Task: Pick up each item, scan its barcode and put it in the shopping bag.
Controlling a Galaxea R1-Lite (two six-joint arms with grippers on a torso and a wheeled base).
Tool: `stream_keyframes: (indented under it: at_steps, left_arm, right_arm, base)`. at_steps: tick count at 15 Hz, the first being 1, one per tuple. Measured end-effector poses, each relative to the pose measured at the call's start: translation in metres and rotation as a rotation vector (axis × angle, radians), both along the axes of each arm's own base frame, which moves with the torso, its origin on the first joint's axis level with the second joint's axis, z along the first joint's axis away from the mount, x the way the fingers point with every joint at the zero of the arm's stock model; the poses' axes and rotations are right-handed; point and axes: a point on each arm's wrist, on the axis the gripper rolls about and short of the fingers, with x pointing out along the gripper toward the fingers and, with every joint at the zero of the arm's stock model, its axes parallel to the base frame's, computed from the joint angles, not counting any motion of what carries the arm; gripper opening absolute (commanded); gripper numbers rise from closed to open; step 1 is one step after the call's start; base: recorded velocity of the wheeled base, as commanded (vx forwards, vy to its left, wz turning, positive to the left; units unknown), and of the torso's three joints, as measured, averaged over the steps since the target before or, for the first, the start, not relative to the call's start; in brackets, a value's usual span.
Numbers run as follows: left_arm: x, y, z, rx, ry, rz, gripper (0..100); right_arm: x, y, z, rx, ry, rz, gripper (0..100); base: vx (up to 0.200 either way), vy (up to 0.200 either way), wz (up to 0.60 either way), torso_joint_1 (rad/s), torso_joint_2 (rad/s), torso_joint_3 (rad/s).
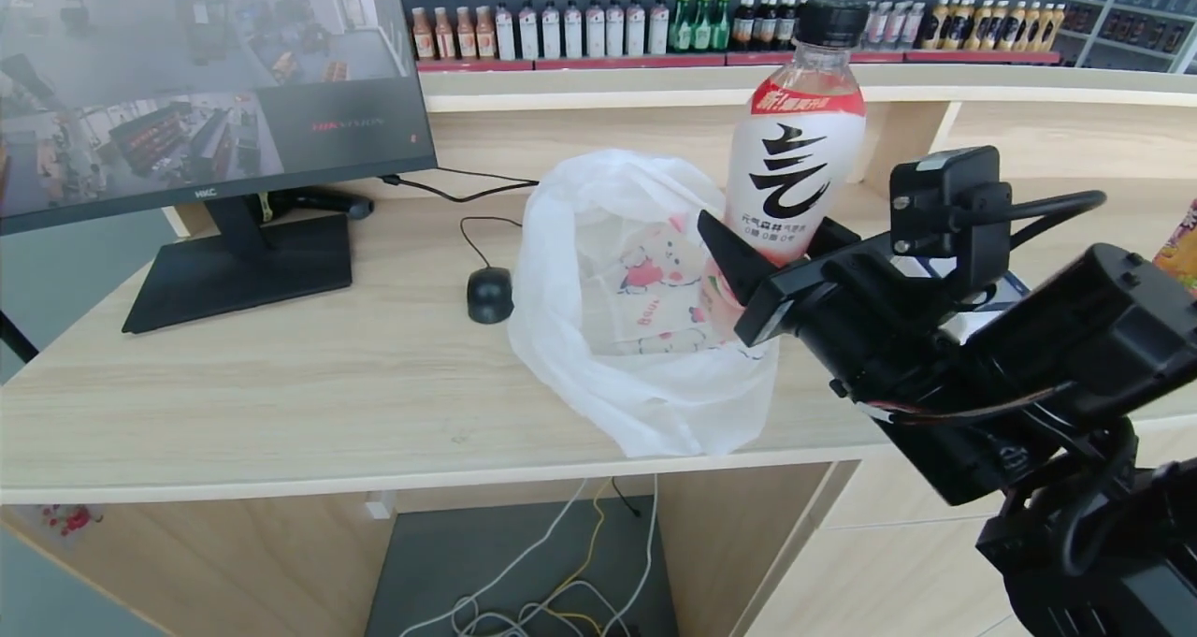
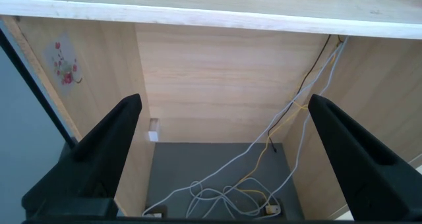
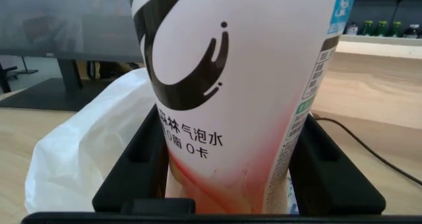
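Observation:
My right gripper [image 1: 748, 267] is shut on a drink bottle [image 1: 790, 160] with a white label, red band and black cap, held upright. The bottle's lower end hangs over the right side of the open white shopping bag [image 1: 627, 310] on the counter; a pack with red print lies inside the bag. In the right wrist view the bottle [image 3: 237, 85] sits between the two black fingers [image 3: 142, 161] with the bag [image 3: 86, 158] behind. My left gripper [image 2: 224, 158] stands open below the counter's edge, facing the space under the desk, with nothing between its fingers.
A monitor [image 1: 187, 76] on a black stand occupies the counter's left rear. A black mouse [image 1: 489, 294] lies just left of the bag. More goods [image 1: 1180, 255] sit at the right edge. Cables [image 2: 264, 165] hang under the counter [image 1: 234, 384].

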Motion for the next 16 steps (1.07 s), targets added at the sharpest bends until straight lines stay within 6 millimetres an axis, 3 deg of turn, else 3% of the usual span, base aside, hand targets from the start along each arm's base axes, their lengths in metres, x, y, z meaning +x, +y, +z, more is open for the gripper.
stream_keyframes:
  at_steps: [9, 16]
  left_arm:
    - [0.000, 0.000, 0.000, 0.001, 0.000, 0.001, 100]
    - [0.000, 0.000, 0.000, 0.002, 0.000, 0.001, 100]
  right_arm:
    - [0.044, 0.041, 0.032, 0.023, 0.024, -0.047, 0]
    - [0.085, 0.075, 0.030, 0.037, 0.056, -0.036, 0]
  base:
    - [0.000, 0.000, 0.00, 0.000, 0.00, 0.000]
    - [0.000, 0.000, 0.00, 0.000, 0.00, 0.000]
